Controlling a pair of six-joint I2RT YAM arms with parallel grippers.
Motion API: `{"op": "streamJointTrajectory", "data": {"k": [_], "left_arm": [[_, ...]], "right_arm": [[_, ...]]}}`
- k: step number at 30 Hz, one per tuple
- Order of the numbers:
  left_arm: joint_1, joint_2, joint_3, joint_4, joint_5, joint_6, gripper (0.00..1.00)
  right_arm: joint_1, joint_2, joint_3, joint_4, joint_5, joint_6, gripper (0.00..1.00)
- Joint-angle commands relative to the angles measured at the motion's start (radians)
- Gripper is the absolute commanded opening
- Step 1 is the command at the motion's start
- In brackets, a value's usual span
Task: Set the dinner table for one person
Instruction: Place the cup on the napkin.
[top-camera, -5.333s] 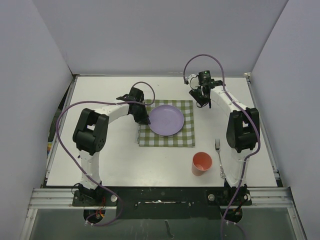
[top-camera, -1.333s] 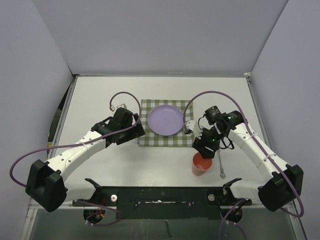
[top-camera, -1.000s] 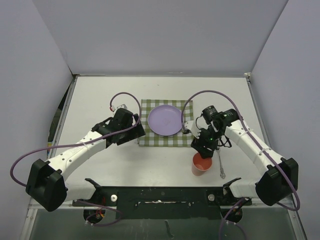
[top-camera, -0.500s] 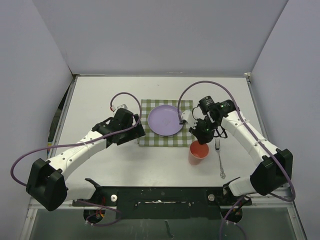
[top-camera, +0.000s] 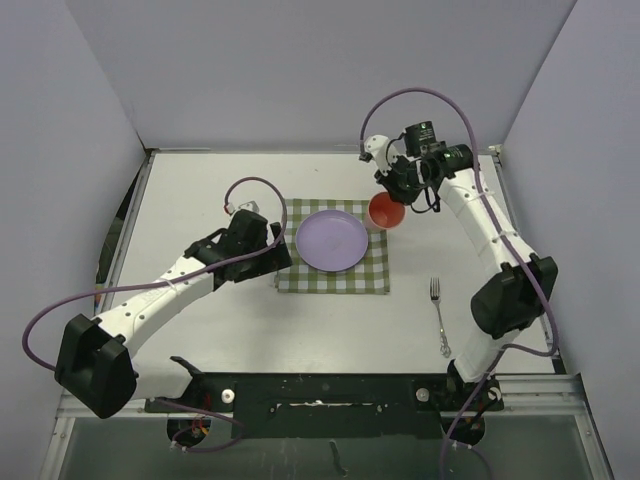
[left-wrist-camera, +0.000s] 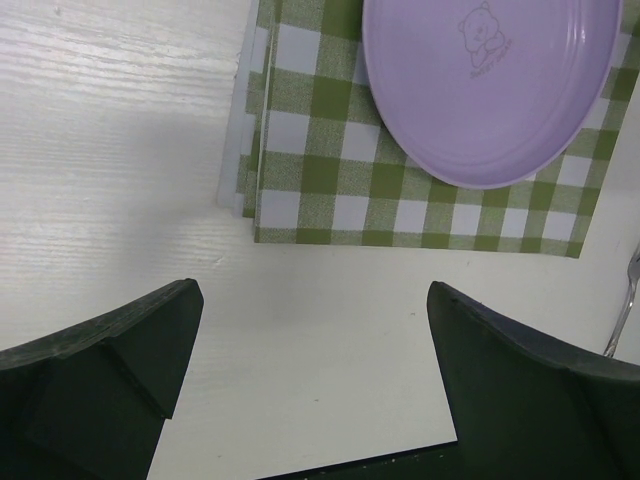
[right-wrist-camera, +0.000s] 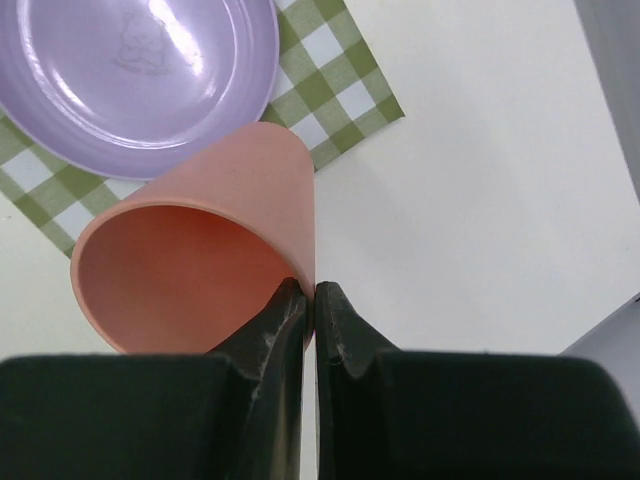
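Observation:
My right gripper (right-wrist-camera: 314, 293) is shut on the rim of an orange cup (right-wrist-camera: 200, 260), one finger inside and one outside. In the top view the cup (top-camera: 386, 211) hangs above the far right corner of the green checked cloth (top-camera: 335, 280), with the right gripper (top-camera: 395, 186) over it. A lilac plate (top-camera: 332, 240) lies on the cloth on the white dinner table (top-camera: 200, 190). A fork (top-camera: 439, 314) lies on the table's right side. My left gripper (left-wrist-camera: 312, 390) is open and empty, at the cloth's left edge (top-camera: 262, 248).
The plate (left-wrist-camera: 490, 90) and cloth (left-wrist-camera: 330, 170) fill the top of the left wrist view, with the fork tip (left-wrist-camera: 625, 300) at the right. White walls enclose the table on three sides. The right arm's purple cable (top-camera: 410, 95) loops over the far edge.
The right gripper closed on the cup near the front, lifted it, and carried it back to the cloth's far right corner. The left arm moved up and opened its gripper.

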Motion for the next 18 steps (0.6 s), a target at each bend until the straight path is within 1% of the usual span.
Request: {"op": "streamJointTrajectory", "data": {"k": [1, 7, 12, 15, 18], "left_arm": [[0.015, -0.015, 0.038, 0.015, -0.012, 0.037, 0.98], [0.030, 0.029, 0.068, 0.021, 0.002, 0.065, 0.98], [0.041, 0.060, 0.069, 0.045, 0.024, 0.073, 0.98], [0.048, 0.075, 0.066, 0.060, 0.041, 0.075, 0.98], [0.055, 0.084, 0.062, 0.069, 0.055, 0.076, 0.98]], "right_arm": [[-0.012, 0.090, 0.056, 0.080, 0.039, 0.033, 0.00], [-0.021, 0.232, 0.212, 0.086, 0.024, 0.035, 0.00], [-0.024, 0.334, 0.426, 0.089, 0.061, 0.042, 0.00], [-0.028, 0.398, 0.545, 0.052, 0.070, 0.043, 0.00], [-0.030, 0.423, 0.560, 0.039, 0.069, 0.043, 0.00]]}}
